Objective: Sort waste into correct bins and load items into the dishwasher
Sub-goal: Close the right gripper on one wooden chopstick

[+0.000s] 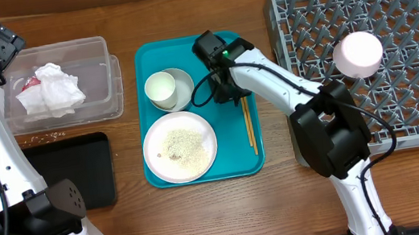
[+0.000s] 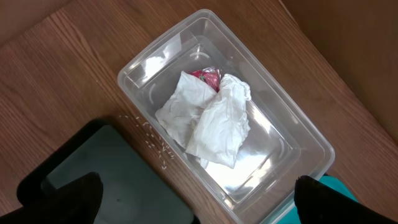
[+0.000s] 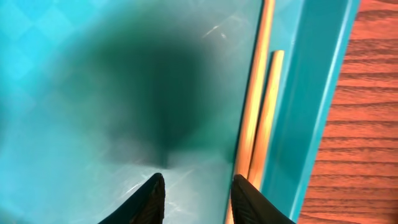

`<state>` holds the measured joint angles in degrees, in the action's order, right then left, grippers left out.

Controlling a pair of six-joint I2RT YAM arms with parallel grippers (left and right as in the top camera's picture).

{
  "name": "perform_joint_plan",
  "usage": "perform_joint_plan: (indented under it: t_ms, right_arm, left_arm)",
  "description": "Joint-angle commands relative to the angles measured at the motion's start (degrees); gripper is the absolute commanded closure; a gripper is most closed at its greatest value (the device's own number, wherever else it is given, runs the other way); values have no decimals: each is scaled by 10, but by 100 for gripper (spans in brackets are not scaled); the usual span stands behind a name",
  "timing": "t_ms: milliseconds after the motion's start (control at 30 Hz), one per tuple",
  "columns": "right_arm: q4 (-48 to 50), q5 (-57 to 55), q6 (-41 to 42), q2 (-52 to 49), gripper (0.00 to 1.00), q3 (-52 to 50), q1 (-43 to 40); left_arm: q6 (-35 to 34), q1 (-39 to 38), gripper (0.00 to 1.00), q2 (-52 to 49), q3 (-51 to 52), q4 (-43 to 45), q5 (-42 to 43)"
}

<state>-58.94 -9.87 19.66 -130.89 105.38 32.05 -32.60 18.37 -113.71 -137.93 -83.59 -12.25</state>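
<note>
Seen from overhead, crumpled napkins (image 1: 52,89) lie in the clear tub (image 1: 102,75), left of the teal tray (image 1: 236,163). On that tray a rice-strewn plate (image 1: 180,146), a cup (image 1: 160,89) and chopsticks (image 1: 249,124) are set. A pinkish bowl (image 1: 358,53) is seated in the dish rack (image 1: 406,10).

In the left wrist view, the left pincer (image 2: 198,180) is spread wide and empty above the tub. A red wrapper (image 2: 208,76) is tucked against the napkins, and rice grains (image 2: 152,140) are scattered on the worktop (image 2: 62,74) beside the black tray (image 2: 124,186).

In the right wrist view, the right pincer (image 3: 198,180) is narrowly parted, gripping nothing, just beside the chopsticks.

Overhead, you look straight down at the whole bench (image 1: 179,8); your left wrist view shares the clear tub (image 2: 286,134), your right, very close, the teal tray (image 3: 74,74).
</note>
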Motion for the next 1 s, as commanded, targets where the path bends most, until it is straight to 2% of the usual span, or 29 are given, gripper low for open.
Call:
perform_joint_plan:
  t_ms: [0, 100, 967]
  right_arm:
    - [2, -6, 0, 10, 63, 15, -4]
    - [3, -6, 1, 7, 59, 14, -4]
    - [19, -6, 5, -11, 58, 7, -13]
  left_arm:
    - [7, -4, 0, -4, 1, 0, -1]
    - [7, -4, 0, -4, 1, 0, -1]
    - [7, -4, 0, -4, 1, 0, -1]
